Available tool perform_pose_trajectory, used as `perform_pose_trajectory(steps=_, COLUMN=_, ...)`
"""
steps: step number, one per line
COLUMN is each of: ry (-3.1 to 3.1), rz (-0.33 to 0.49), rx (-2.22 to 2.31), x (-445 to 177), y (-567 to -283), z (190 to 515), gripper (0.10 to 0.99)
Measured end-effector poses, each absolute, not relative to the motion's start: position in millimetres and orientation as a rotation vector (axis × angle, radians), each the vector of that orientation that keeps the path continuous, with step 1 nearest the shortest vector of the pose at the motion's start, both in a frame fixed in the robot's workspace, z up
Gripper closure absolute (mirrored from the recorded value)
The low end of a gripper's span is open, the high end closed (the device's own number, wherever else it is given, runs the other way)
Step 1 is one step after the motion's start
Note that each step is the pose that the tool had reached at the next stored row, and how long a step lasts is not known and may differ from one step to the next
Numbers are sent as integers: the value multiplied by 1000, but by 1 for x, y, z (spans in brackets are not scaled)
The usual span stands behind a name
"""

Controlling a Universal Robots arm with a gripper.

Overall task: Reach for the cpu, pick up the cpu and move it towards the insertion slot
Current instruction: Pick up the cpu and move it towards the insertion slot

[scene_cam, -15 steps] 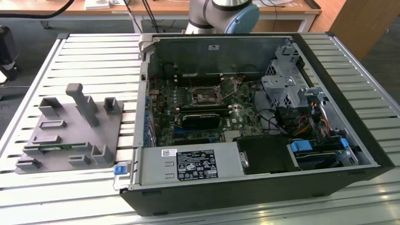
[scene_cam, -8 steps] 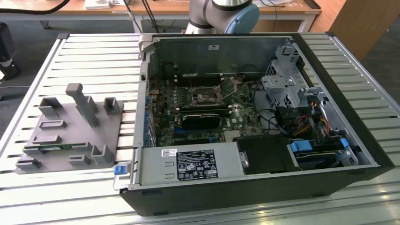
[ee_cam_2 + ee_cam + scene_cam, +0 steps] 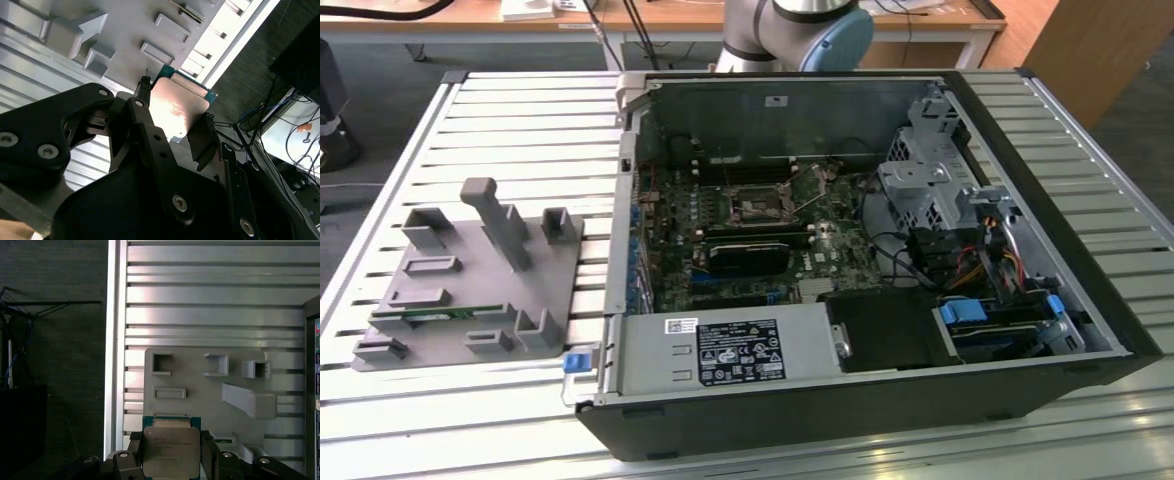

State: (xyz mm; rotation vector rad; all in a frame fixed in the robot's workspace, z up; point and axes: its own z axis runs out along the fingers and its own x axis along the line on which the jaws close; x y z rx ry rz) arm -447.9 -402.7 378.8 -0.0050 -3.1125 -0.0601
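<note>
In the exterior view, an open computer case (image 3: 854,400) lies on a slatted metal surface (image 3: 520,120). Inside it, the insertion slot (image 3: 761,205) is a small dark square framed in silver, set on the green board towards the back of the case. A grey fixture (image 3: 467,290) with upright posts and small pockets lies on the surface to the exterior view's left of the case, just beside it. The base of the arm (image 3: 801,30) rises behind the case.

In the second wrist view, the end effector (image 3: 175,125) is clenched on the cpu (image 3: 175,107). Its black fingers (image 3: 202,142) press against two opposite edges of the chip. The shiny metal top faces the camera, with a green rim showing along the far edge. The grey fixture (image 3: 125,25) lies beyond the chip.

In the first wrist view, the cpu (image 3: 171,452) sits square between the two fingers (image 3: 207,452), over the near edge of the grey fixture (image 3: 200,400). The slats of the surface (image 3: 210,305) stretch beyond it. The chip appears lifted off the fixture, though the angle makes that hard to confirm.
</note>
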Motion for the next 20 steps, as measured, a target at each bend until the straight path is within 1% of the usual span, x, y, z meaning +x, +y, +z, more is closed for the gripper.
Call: perform_pose_trajectory(steps=20, ry=-3113, rz=-60, rx=-5, x=-448, y=-402, z=398, gripper=541)
